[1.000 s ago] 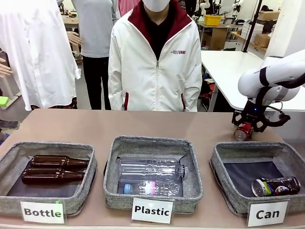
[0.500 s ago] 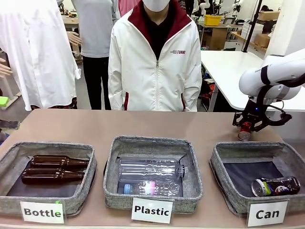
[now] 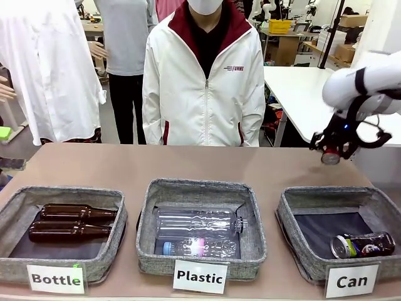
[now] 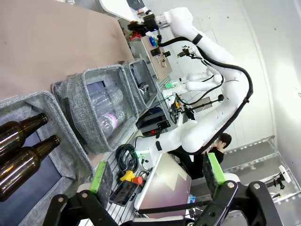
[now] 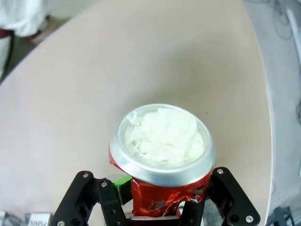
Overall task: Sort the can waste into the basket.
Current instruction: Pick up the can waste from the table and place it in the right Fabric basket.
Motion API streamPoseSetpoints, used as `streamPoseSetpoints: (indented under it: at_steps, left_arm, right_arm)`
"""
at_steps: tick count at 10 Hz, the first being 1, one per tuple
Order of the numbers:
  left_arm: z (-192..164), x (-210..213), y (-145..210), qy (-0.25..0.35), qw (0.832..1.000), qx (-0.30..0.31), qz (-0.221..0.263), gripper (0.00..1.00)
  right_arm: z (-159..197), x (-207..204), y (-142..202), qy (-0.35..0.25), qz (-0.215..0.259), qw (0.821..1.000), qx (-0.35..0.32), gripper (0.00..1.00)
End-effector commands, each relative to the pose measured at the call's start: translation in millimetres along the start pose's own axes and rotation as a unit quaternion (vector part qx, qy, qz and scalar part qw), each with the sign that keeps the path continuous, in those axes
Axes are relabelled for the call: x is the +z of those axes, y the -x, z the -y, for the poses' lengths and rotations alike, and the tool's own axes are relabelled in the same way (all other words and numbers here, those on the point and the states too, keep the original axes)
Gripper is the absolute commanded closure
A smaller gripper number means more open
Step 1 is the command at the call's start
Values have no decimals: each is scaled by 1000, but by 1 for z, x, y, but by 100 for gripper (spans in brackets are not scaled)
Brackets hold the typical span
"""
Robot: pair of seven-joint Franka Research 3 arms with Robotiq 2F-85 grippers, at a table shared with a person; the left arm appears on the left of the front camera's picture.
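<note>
The right gripper is at the right edge of the front view, above the table, and its fingers are clenched on the red can. In the right wrist view the same can sits in the lower middle of the frame, silver end toward the camera, with the crumpled red body pinched between the two black fingers. The can is clear of the table and is behind the far rim of the basket marked "Can", in the lower right of the front view. The black can lies already inside this basket, near its front right corner.

The left gripper shows at the bottom of the left wrist view with the green pads wide apart, released and holding nothing.

I think the risk now is the grip itself. The can is crushed and uneven, so the pads hold only a thin folded part, and it can slip or turn during the carry. If it is let go too early, it may hit the rim and roll back on the table. If it falls from high, it can bounce on the black can and jump out.
</note>
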State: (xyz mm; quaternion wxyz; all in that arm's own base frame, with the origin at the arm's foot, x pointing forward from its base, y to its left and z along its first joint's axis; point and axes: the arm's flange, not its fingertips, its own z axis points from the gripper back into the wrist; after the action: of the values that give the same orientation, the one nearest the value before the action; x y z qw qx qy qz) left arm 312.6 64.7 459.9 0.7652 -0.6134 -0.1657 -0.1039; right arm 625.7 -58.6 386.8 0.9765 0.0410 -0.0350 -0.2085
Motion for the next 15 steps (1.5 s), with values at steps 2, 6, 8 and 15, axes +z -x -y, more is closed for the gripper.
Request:
streamPoseSetpoints:
  at_steps: [2,6,8,15]
  left_arm:
    - [5,-1,-2,9,1000,2,7,0]
    - [5,-1,-2,9,1000,2,7,0]
    - [5,-1,-2,9,1000,2,7,0]
    - [5,-1,-2,9,1000,2,7,0]
  right_arm:
    - [10,59,40,-88,-43,984,151,100]
    - [23,90,141,-131,-213,816,521,100]
    - [44,91,196,-97,-260,684,675,100]
    - [99,93,249,-120,-190,508,832,100]
